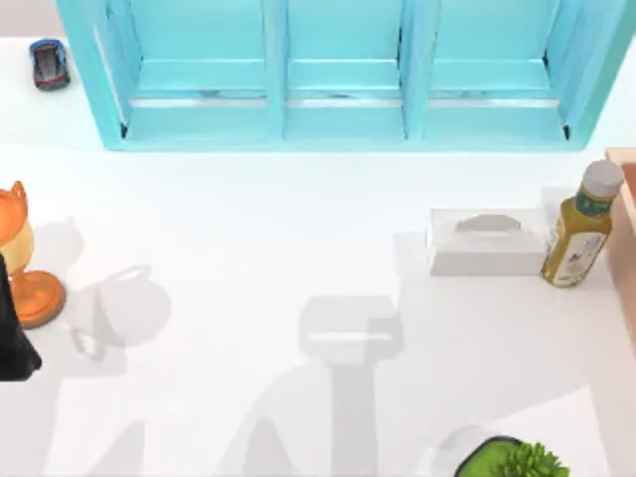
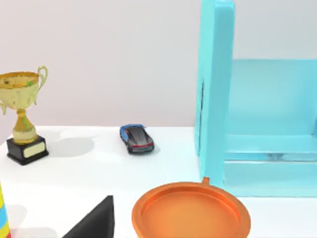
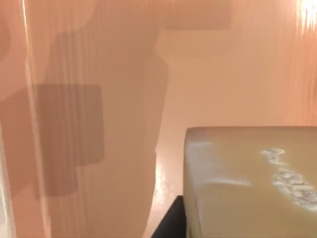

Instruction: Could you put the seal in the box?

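The right wrist view looks into peach-tan surfaces: the inner walls of the box (image 3: 99,99), with blocky shadows falling across them. Close to the camera sits the seal (image 3: 247,183), a tan block with a whitish pattern on its upper face, and a small dark part shows just beside its lower edge. Whether the right gripper holds the seal cannot be told, since its fingers are hidden. The seal lies within the box's walls; whether it rests on the floor of the box is unclear.

In the top view the box (image 1: 626,229) appears as a peach strip at the table's right edge. Just beside it stands a yellow-green bottle (image 1: 578,238) with a pale cap, and touching or nearly touching the bottle on its left is a white tissue box (image 1: 487,243). A turquoise shelf unit (image 1: 343,75) with three compartments runs along the far side of the white table (image 1: 258,258). A green plant (image 1: 522,459) peeks in at the near edge.

The left arm is parked at the table's left edge, a dark part of it (image 1: 12,328) next to an orange dish (image 1: 38,296); its gripper's state cannot be told. The left wrist view shows that dish (image 2: 190,213), a small blue toy car (image 2: 136,139) and a gold trophy (image 2: 22,116) on a black base.
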Robot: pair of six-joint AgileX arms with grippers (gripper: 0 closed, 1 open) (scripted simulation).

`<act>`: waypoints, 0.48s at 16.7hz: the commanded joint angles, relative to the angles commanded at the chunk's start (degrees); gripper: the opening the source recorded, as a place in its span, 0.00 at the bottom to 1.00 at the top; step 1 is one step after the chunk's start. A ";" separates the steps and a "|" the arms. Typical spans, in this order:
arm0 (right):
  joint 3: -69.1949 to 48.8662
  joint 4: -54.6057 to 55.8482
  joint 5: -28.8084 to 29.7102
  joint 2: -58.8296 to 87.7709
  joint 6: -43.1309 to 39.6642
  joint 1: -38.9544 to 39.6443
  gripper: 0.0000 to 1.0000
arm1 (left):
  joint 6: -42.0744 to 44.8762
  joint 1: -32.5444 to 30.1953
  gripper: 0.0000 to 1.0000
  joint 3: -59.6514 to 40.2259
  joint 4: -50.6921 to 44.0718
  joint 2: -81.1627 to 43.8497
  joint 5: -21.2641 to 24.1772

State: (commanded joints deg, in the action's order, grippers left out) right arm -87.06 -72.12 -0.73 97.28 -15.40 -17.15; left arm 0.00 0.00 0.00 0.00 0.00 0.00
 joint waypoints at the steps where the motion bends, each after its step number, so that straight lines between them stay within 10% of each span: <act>1: 1.54 -0.22 -0.50 -0.67 -1.48 -1.00 0.00 | 0.00 0.00 1.00 0.00 0.00 0.00 0.00; 8: 2.99 -0.56 -0.91 -1.01 -2.56 -1.57 0.00 | 0.00 0.00 1.00 0.00 0.00 0.00 0.00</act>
State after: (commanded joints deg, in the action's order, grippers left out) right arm -84.08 -72.68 -1.64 96.27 -17.96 -18.72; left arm 0.00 0.00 0.00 0.00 0.00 0.00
